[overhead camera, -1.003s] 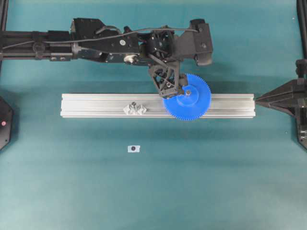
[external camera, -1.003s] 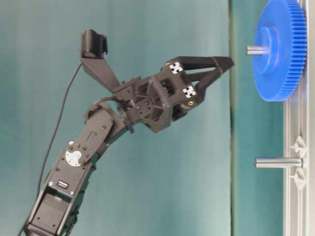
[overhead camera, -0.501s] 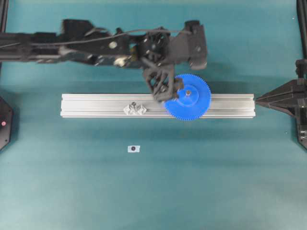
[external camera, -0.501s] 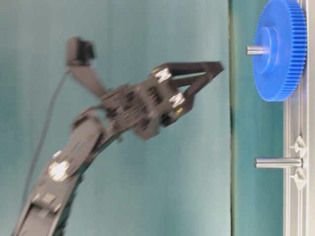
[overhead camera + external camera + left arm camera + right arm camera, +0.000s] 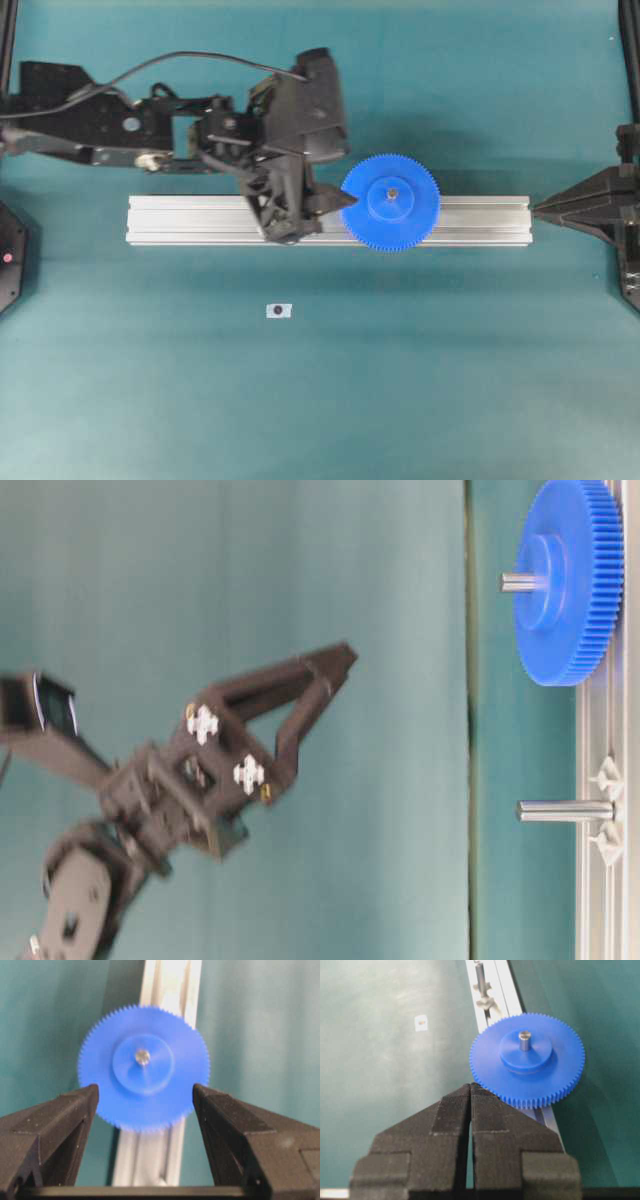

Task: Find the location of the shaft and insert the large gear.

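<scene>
The left tool point(image 5: 318, 205), jaws wide and empty, has drawn back leftward from the large gear point(image 5: 391, 201), now seated on its shaft point(image 5: 524, 1040) on the rail point(image 5: 480, 220), so insertion looks done.

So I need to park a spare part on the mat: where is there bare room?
The mat in front of the aluminium rail is bare except for a small white tag. The back right, past the large gear, is free too. Back left is crowded by the left gripper and its arm.
</scene>
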You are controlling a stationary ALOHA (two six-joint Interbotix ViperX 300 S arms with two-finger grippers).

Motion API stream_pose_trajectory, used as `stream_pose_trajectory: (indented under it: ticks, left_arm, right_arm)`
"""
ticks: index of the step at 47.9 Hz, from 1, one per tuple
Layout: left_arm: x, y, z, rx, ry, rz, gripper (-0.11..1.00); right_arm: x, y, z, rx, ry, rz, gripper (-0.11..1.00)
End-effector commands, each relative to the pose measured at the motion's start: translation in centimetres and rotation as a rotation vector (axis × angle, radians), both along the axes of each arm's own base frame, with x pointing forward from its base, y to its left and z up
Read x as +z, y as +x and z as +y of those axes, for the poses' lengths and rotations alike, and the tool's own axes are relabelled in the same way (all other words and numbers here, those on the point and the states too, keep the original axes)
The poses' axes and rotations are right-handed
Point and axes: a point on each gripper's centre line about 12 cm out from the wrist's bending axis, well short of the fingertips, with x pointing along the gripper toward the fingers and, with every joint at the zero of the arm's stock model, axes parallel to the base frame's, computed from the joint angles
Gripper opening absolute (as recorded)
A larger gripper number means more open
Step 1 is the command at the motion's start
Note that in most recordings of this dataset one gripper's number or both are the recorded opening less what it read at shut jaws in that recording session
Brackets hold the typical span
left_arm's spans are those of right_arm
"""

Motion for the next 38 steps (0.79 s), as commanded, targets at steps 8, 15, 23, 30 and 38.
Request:
stream_pose_trajectory:
  ticks: [8,15,23,30,38]
  left_arm:
    - [2.1,-2.5,-1.3,-0.026,0.008,-0.07,0.77]
    - [2.4,-3.9,-2.0,-0.04,0.009,-0.081,0.77]
    - [3.2,-5.0,-2.8,-0.061,0.013,-0.124,0.77]
    - [3.3,-5.9,-3.0,-0.064,0.014,-0.14,0.77]
    - [3.2,-6.3,-3.2,-0.069,0.015,-0.139,0.77]
  right_arm:
    - [0.5,0.2,0.0,-0.006,0.011,-0.014,0.01]
    - [0.4,0.2,0.0,-0.006,0.011,-0.01,0.01]
    - [0.4,0.2,0.0,-0.006,0.011,-0.011,0.01]
    - [0.4,0.2,0.0,-0.005,0.009,-0.011,0.01]
    - [0.4,0.2,0.0,-0.006,0.009,-0.013,0.01]
